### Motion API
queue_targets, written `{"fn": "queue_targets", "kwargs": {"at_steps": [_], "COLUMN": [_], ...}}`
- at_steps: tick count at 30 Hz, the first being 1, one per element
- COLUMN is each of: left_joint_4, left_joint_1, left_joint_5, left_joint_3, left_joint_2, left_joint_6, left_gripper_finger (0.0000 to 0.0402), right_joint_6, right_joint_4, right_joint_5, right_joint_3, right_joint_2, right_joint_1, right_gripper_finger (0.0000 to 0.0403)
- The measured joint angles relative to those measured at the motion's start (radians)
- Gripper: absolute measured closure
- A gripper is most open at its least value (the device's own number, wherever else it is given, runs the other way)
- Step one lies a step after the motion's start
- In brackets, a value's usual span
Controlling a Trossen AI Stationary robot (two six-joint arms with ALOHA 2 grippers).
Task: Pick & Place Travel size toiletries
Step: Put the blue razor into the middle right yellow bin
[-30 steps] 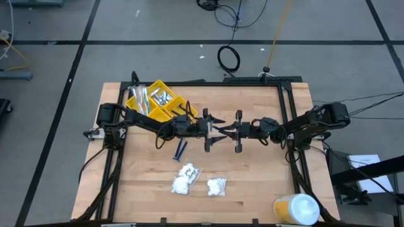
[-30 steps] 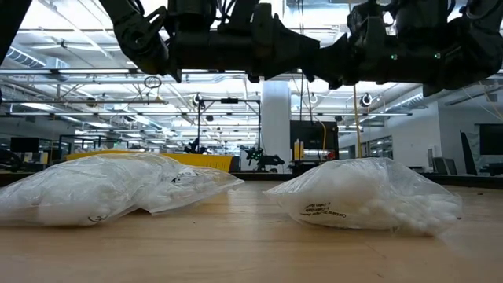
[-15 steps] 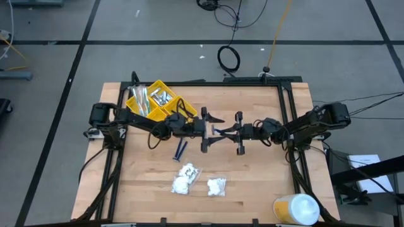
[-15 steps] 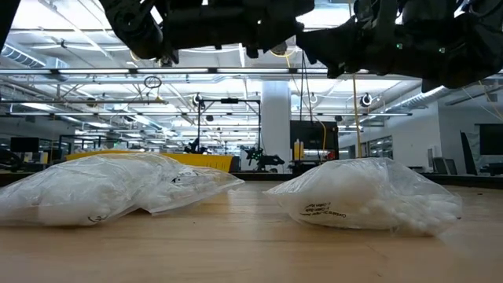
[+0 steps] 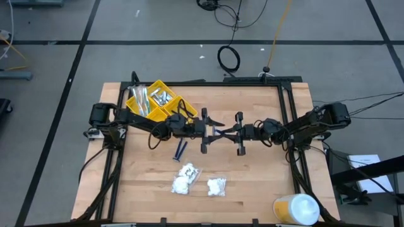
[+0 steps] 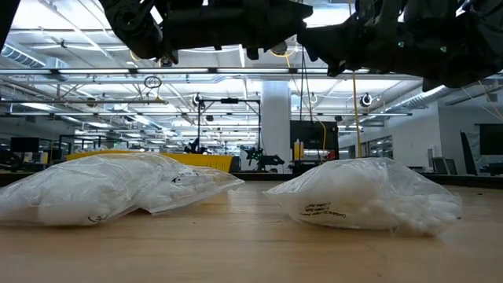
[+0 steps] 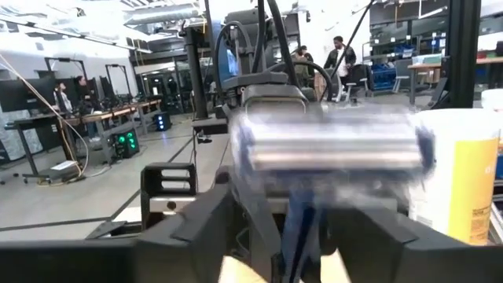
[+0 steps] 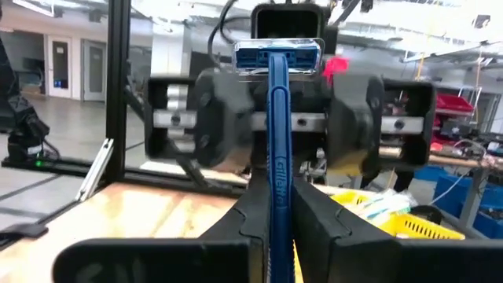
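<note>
Toiletries, right to left | yellow tray (image 5: 140, 92) holds a few already | left gripper (image 5: 211, 132) part-open around razor (image 8: 277, 157) mid-table | right gripper (image 5: 222, 133) clamps its handle | blue stick (image 5: 180, 149), cotton bags (image 5: 186, 178) remain on table (image 5: 252, 183)

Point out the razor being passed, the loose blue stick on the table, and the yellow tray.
razor (image 8: 278, 169): right wrist view, mid-handle.
blue stick (image 5: 180, 149): high view, its middle.
yellow tray (image 5: 133, 104): high view, left rim.
</note>
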Motion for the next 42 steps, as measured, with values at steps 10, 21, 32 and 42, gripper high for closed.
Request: {"fn": "queue_targets", "kwargs": {"at_steps": [10, 21, 32, 42], "left_joint_4": [0.006, -0.110, -0.524, -0.518], "left_joint_1": [-0.002, 0.003, 0.100, 0.329], "left_joint_5": [0.067, -0.018, -0.322, -0.296], "left_joint_3": [0.000, 0.000, -0.120, -0.437], "left_joint_2": [0.000, -0.076, -0.318, -0.418], "left_joint_6": [-0.001, 0.010, -0.079, -0.504], "left_gripper_finger": [0.0386, 0.0388, 0.0388, 0.0388], "right_joint_6": [0.000, 0.001, 0.024, 0.026], "right_joint_4": [-0.037, -0.247, -0.304, -0.290], "right_joint_5": [0.003, 0.231, 0.366, 0.366], "right_joint_3": [0.000, -0.001, -0.001, 0.000], "right_joint_2": [0.000, 0.000, 0.000, 0.000], "right_joint_1": [-0.001, -0.003, -0.003, -0.003], "right_gripper_finger": [0.0378, 0.0259, 0.0167, 0.0181]}}
